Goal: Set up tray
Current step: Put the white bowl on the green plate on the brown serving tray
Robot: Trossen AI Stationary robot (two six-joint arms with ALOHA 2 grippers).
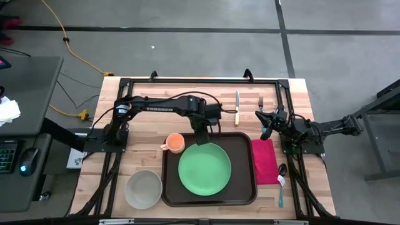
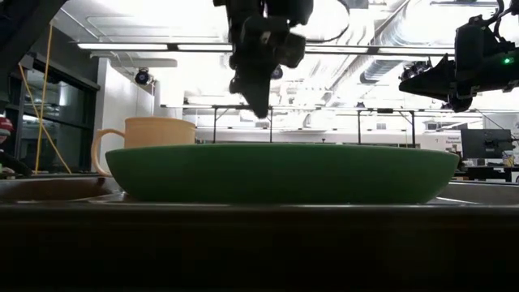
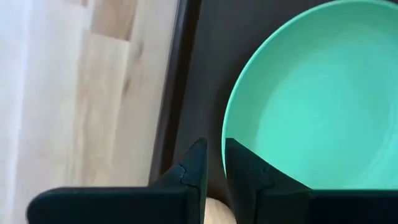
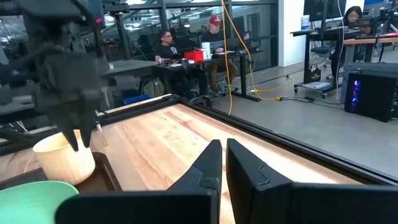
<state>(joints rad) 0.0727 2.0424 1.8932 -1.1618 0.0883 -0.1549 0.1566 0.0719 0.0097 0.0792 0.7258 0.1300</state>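
Right then, my notes from the remote desk.

Tray: the large dark brown rectangular plastic tray (image 1: 209, 197) lay on the wooden table (image 1: 300, 87), near its front edge, between the two arms.

Plate: a round green plastic plate (image 1: 204, 167) sat inside the tray, roughly centred.

Cup: a pale orange plastic mug (image 1: 175, 142) stood in the tray's far left corner; I could not tell whether it touched the rim.

Left gripper (image 1: 203, 136): it hung over the tray's far edge, above the plate's rim, fingers nearly together with only a narrow gap, grasping nothing.

Right gripper (image 1: 267, 129): raised above the table near the magenta folded cloth napkin (image 1: 264, 160), fingers nearly closed, empty.

Other items: a grey round bowl (image 1: 143, 189) left of the tray; a knife (image 1: 237, 107) and fork (image 1: 260, 103) at the far side; a spoon (image 1: 282, 175) beside the napkin.

Risk, plate: I judged a straight descent would land a fingertip on the plate's rim and tip or skid it.

Risk, cup: a sideways sweep of the left arm could knock the mug over.

Risk, arms: both reaching for the cutlery could bring them together.
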